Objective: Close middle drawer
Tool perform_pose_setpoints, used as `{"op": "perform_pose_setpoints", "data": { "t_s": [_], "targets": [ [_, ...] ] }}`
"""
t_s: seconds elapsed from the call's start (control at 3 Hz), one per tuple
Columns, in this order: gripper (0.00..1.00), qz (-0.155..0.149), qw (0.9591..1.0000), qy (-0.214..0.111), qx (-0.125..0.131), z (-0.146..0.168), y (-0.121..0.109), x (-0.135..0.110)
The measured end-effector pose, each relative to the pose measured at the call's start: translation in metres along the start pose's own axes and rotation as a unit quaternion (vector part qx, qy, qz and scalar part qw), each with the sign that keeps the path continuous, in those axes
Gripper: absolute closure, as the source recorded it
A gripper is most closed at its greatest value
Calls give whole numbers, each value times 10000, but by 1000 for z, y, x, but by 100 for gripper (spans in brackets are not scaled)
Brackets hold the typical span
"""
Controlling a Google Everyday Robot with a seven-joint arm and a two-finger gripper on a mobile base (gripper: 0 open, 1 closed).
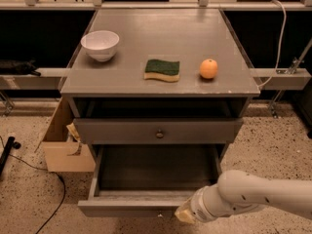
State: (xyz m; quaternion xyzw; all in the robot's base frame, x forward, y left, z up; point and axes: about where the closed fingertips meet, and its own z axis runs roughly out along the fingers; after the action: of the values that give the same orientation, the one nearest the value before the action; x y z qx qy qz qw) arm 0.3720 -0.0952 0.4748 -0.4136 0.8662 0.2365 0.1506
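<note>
The middle drawer [127, 208] is the lower grey drawer of the cabinet. It is pulled far out, and its long shallow box shows nothing inside. Its knob is barely visible at the bottom edge of the front panel. The upper grey drawer [122, 130] with a round metal knob [159, 134] sits nearly flush above it. My gripper [186, 214] is at the end of the white arm [258, 198], which comes in from the bottom right. The gripper is at the right part of the middle drawer's front panel, close to or against it.
On the cabinet top [161, 33] are a white bowl [100, 44], a green and yellow sponge [162, 69] and an orange [208, 68]. An open cardboard box [62, 147] stands left of the cabinet. A black cable [46, 179] lies on the speckled floor.
</note>
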Motion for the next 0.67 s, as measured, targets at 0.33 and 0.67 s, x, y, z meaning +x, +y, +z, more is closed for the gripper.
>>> {"op": "perform_pose_setpoints", "data": {
  "t_s": [0.33, 0.67],
  "targets": [
    [100, 157, 9991, 395, -70, 50, -8, -3],
    [100, 156, 9991, 395, -71, 50, -8, -3]
  ]
}}
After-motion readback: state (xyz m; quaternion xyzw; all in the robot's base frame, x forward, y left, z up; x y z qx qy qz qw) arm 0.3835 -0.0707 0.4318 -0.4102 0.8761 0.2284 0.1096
